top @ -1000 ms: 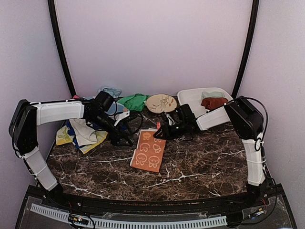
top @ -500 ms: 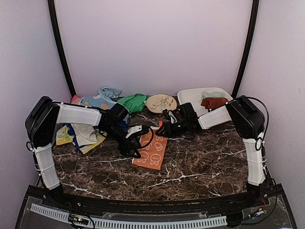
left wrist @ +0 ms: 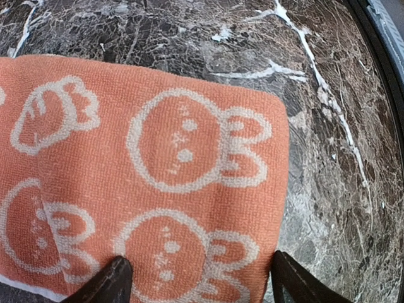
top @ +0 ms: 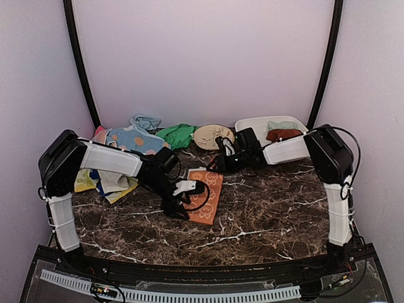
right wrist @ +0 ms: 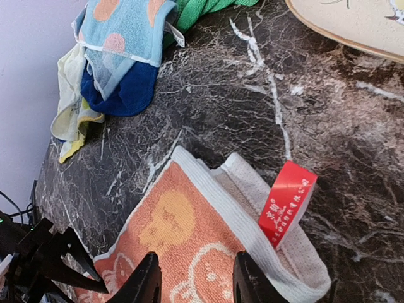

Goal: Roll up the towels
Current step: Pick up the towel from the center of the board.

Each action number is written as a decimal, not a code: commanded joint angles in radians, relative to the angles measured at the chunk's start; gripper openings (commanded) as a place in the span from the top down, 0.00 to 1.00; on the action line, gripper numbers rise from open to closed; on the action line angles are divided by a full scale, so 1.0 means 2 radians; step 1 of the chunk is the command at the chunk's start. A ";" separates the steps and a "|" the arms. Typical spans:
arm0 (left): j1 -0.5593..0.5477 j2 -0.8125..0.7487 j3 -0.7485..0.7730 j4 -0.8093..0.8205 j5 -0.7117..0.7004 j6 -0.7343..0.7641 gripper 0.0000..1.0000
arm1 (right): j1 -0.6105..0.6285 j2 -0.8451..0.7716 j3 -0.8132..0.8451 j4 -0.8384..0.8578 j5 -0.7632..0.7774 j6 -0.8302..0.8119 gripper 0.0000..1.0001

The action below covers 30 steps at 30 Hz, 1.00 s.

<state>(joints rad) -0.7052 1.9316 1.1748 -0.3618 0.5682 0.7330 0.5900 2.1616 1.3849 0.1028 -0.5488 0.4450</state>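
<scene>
An orange towel [top: 208, 189] with cream cartoon faces lies flat near the middle of a dark marbled bench [top: 271, 214], its long sides running away from the arms.

The left gripper [left wrist: 199, 271] is low over the towel's near end with its jaws wide apart. One finger is over the cloth. The other is just past the towel's short edge, over bare stone. Nothing is held.

The right gripper [right wrist: 194, 273] is at the far end with its jaws apart above the cloth. I cannot tell whether the tips touch it. Just beyond them the far end is folded back on itself, showing a white hem and pale underside, and a red tag [right wrist: 287, 202] stands up from the fold.

A loose heap of towels sits at the back left: a light blue one [top: 132, 137] with orange dots on top, with blue and yellow ones under it. A green towel [top: 177, 134] lies beside the heap. A round plate [top: 213, 136] is next along the back wall, then a white tub [top: 251, 126] holding a dark red towel [top: 284, 134].

Bare bench stretches to the right of the orange towel and along the near side. The heap is close on the left, and the plate is near the far end.
</scene>
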 commanded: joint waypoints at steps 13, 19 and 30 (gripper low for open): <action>0.015 -0.159 0.019 -0.095 0.006 -0.001 0.01 | -0.008 -0.277 -0.148 0.069 0.308 -0.063 0.00; 0.093 -0.148 0.035 -0.124 0.104 -0.032 0.03 | 0.089 -0.300 -0.217 0.064 0.378 -0.219 0.00; 0.137 -0.137 0.011 -0.142 0.095 -0.018 0.07 | 0.324 -0.281 -0.324 0.107 0.487 -0.387 0.19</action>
<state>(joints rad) -0.4240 1.7000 1.2613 -0.6201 0.7376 0.6853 1.1713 1.5799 0.7700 0.2008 0.3466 -0.1867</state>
